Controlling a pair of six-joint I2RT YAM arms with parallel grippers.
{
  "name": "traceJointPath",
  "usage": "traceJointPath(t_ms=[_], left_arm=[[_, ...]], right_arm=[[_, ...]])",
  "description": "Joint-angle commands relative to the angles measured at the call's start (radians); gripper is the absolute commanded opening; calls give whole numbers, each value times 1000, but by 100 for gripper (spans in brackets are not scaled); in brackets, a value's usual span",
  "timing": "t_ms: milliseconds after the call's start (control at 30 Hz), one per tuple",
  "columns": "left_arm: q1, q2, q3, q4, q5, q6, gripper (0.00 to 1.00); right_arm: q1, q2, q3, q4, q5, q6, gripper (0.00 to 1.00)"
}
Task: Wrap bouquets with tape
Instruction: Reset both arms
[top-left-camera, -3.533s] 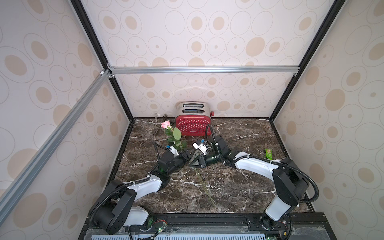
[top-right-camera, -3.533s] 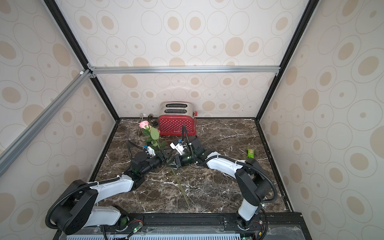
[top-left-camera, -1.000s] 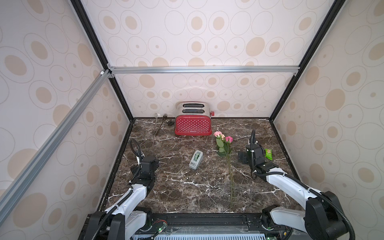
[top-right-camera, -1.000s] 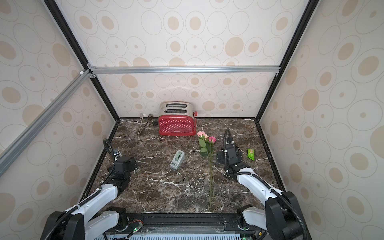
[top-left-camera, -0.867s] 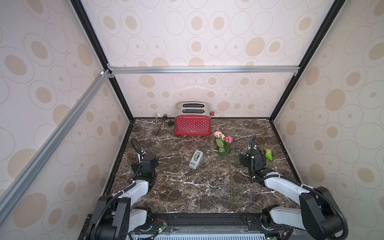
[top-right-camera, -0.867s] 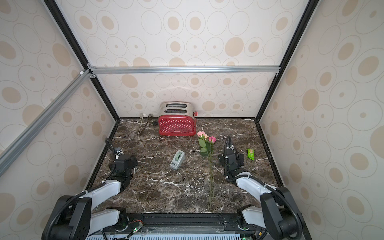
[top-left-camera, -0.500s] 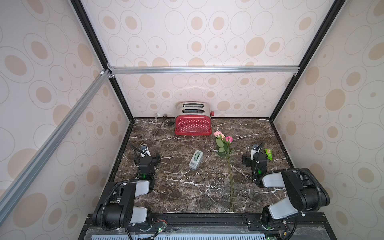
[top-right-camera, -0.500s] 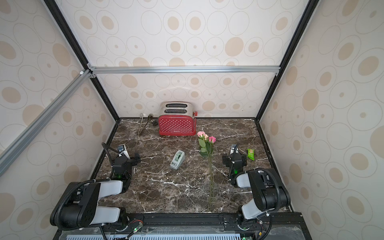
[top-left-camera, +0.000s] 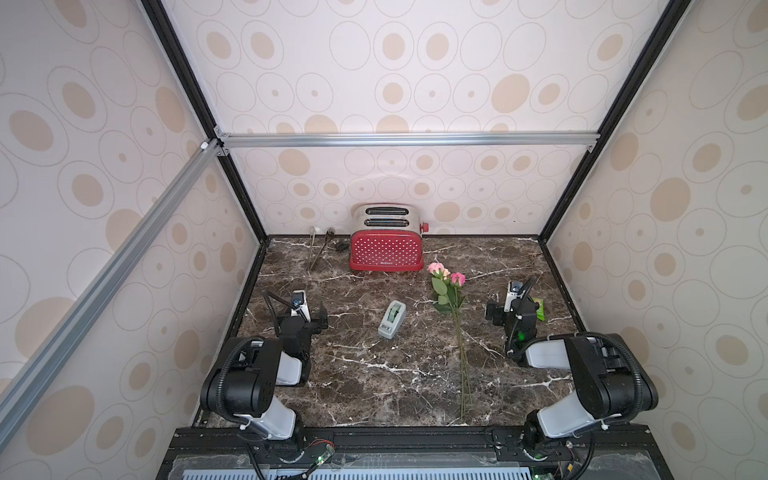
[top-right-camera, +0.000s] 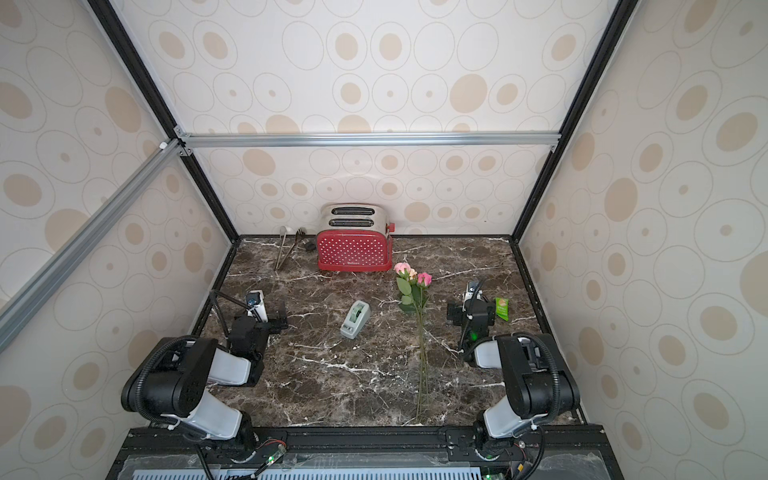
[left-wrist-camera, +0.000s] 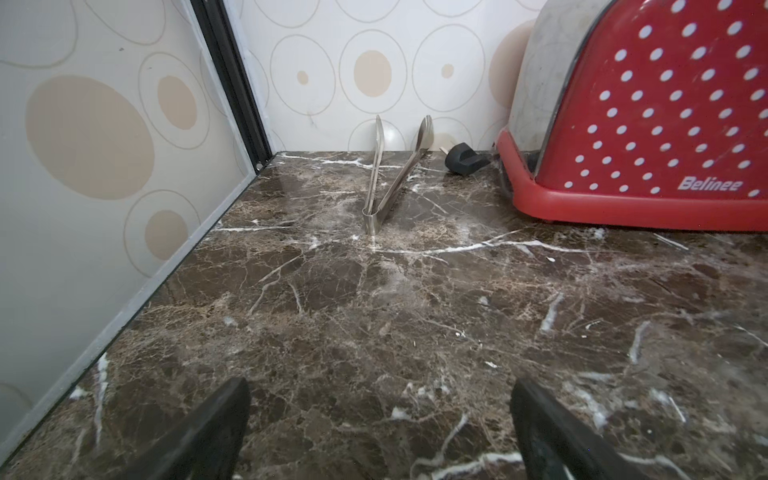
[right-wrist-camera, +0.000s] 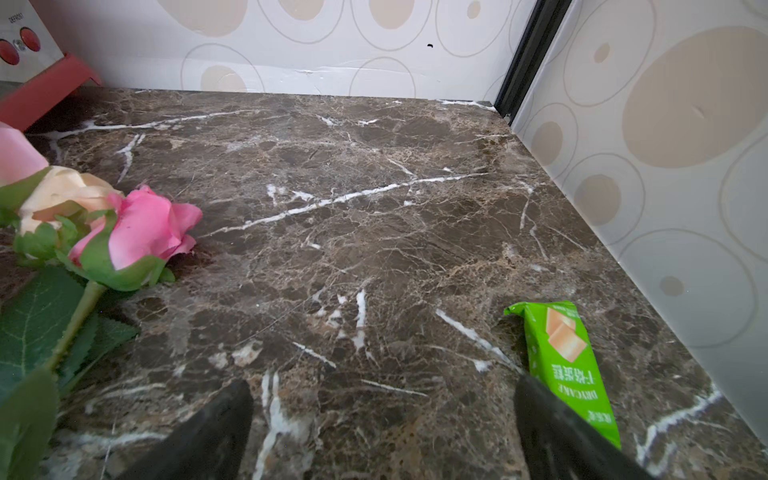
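Note:
The bouquets (top-left-camera: 446, 282) lie as one bunch on the marble top right of centre in both top views, the blooms (top-right-camera: 412, 276) toward the toaster and thin stems running to the front edge. In the right wrist view a pink rose (right-wrist-camera: 141, 232) and a peach one (right-wrist-camera: 62, 195) lie side by side. The tape (top-left-camera: 392, 319), a grey dispenser (top-right-camera: 355, 319), sits left of the flowers. My left gripper (top-left-camera: 303, 313) is open by the left wall, nothing between its fingers (left-wrist-camera: 220, 424). My right gripper (right-wrist-camera: 382, 415) is open, empty, right of the flowers.
A red dotted toaster (top-left-camera: 386, 249) stands at the back wall, with metal tongs (left-wrist-camera: 390, 178) and a black plug (left-wrist-camera: 463, 160) left of it. A green snack packet (right-wrist-camera: 565, 365) lies beside my right gripper's outer finger. Enclosure walls close in on both sides.
Both arms have moved apart from the middle to their own sides, the grippers now open. Bouquet and tape dispenser have stayed put over the last second.

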Motion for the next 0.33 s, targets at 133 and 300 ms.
traceJointPath(t_ms=[133,300], left_arm=[[8,-2,16,106,21,36,99],[8,-2,14,109,21,37,99]], right_arm=[[-4,-7,10,2,-9,8,100],[-5,-7,12,-3,-16,12,100]])
